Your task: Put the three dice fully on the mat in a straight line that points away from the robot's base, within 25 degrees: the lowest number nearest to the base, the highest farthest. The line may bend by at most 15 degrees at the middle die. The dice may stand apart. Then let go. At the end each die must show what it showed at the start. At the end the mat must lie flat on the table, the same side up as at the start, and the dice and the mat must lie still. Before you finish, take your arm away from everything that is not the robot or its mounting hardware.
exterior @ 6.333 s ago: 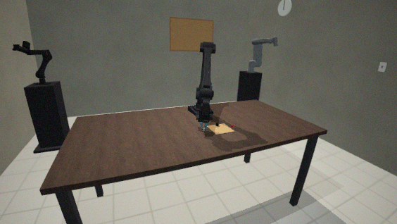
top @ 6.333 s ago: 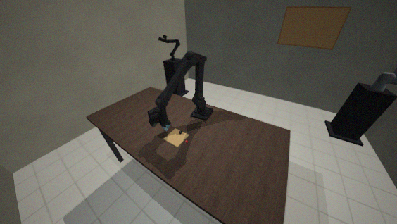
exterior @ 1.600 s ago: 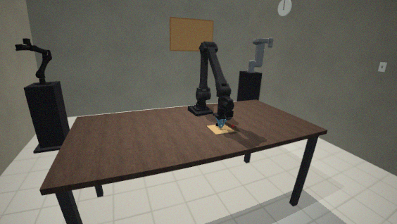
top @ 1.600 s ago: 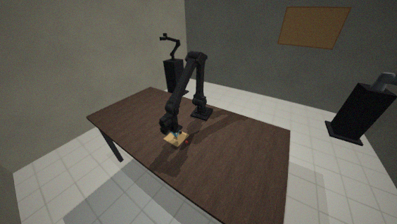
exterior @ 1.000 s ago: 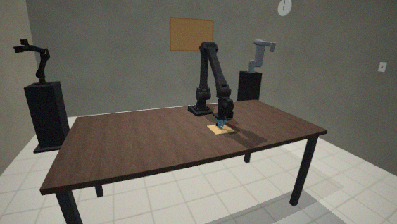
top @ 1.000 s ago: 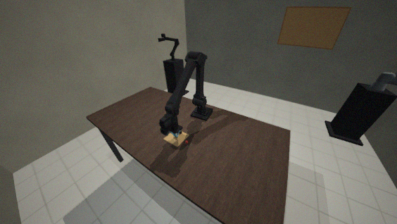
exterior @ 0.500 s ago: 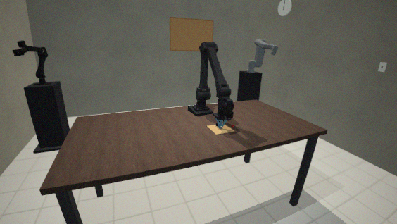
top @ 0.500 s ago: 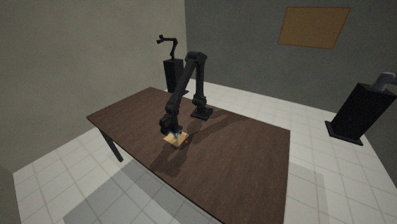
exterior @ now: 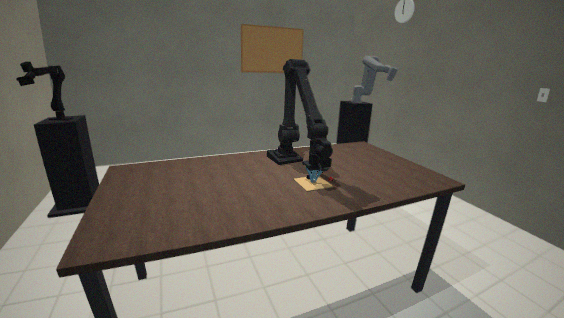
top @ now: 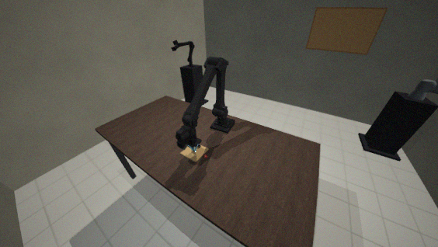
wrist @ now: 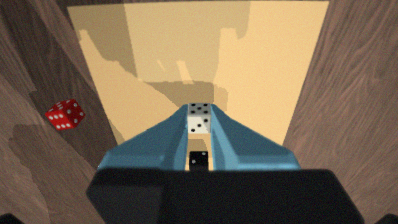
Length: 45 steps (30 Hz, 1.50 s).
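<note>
Nearly closed, the blue gripper (wrist: 200, 131) pinches a white die (wrist: 198, 121) by two flat sides — small, rigid, likely light and slick — at the tan mat's (wrist: 260, 60) middle, a red die (wrist: 65, 114) off its left edge.

Matt surfaces throughout, with a dark wood-grain table top

The table (wrist: 345, 115) shows streaked brown wood grain with no shine. On it, the mat (wrist: 260, 60) looks like flat, smooth tan sheet, matt. The gripper (wrist: 199, 131) has smooth blue plastic-looking fingers under a matt black body. Between them, the white die (wrist: 198, 121) is smooth; beside the mat, the red die (wrist: 65, 114) looks alike.
</note>
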Tool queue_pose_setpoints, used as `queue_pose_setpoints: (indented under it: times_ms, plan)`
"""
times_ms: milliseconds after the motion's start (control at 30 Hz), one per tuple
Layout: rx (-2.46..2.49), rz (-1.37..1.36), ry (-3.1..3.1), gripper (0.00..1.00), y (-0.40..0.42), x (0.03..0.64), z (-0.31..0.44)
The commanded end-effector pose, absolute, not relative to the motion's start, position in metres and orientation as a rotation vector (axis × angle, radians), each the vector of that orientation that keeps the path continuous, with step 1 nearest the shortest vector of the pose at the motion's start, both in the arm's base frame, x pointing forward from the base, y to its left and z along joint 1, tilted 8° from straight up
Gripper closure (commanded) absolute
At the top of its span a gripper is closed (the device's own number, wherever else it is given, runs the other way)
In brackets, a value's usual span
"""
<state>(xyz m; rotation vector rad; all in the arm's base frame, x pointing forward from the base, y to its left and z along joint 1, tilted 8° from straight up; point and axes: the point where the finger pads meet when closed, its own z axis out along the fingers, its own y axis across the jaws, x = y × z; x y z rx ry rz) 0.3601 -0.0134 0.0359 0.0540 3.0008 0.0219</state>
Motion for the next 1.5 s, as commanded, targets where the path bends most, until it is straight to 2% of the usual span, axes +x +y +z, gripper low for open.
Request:
queue_pose_setpoints:
  times_ms: [0, 233, 367, 633, 667, 1067, 1467]
  plan:
    - [0.054, 0.020, 2.992, 0.89, -0.011, 0.364, 0.034]
    - [0.054, 0.020, 2.992, 0.89, -0.011, 0.364, 0.034]
    - [0.054, 0.020, 2.992, 0.82, -0.011, 0.364, 0.034]
    - [0.054, 0.020, 2.992, 0.74, -0.011, 0.364, 0.034]
    - [0.054, 0.020, 2.992, 0.70, -0.011, 0.364, 0.034]
    - [0.053, 0.020, 2.990, 0.70, -0.011, 0.364, 0.036]
    - [0.052, 0.017, 2.934, 0.70, -0.014, 0.378, 0.089]
